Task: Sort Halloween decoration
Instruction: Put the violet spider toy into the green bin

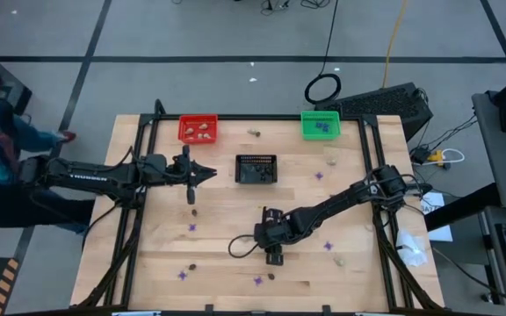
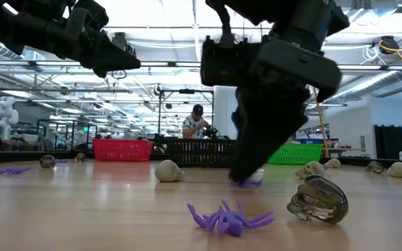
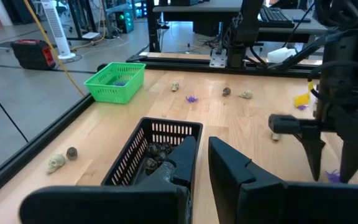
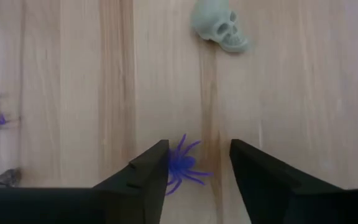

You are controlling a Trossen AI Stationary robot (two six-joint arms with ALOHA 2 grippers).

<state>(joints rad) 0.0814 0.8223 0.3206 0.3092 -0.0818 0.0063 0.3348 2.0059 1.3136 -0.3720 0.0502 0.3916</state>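
Bench: pale wooden plank bench (image 1: 227,219) framed by black rails, filling the centre of the high view.
Room: grey floor with dark tape lines; in the low view a workshop hall lies behind, with a person (image 2: 195,124) at a far desk.
Baskets: three — small red plastic basket (image 1: 198,129) upper left, small green plastic basket (image 1: 320,124) upper right, black slatted plastic basket (image 1: 256,169) between them.
Trinkets on the bench: roughly six purple spiky spiders, several pale beige skulls and a few dark skulls, scattered; exact counts unclear.
Right jaws (image 4: 197,171): lower centre of the high view, tips down at the bench, spread apart, straddling one purple plastic spider (image 4: 182,165) without holding it.
Nearby: a beige skull (image 4: 220,26) just beyond.
Left jaws (image 1: 211,174): hanging left of the black basket, nearly closed, empty.
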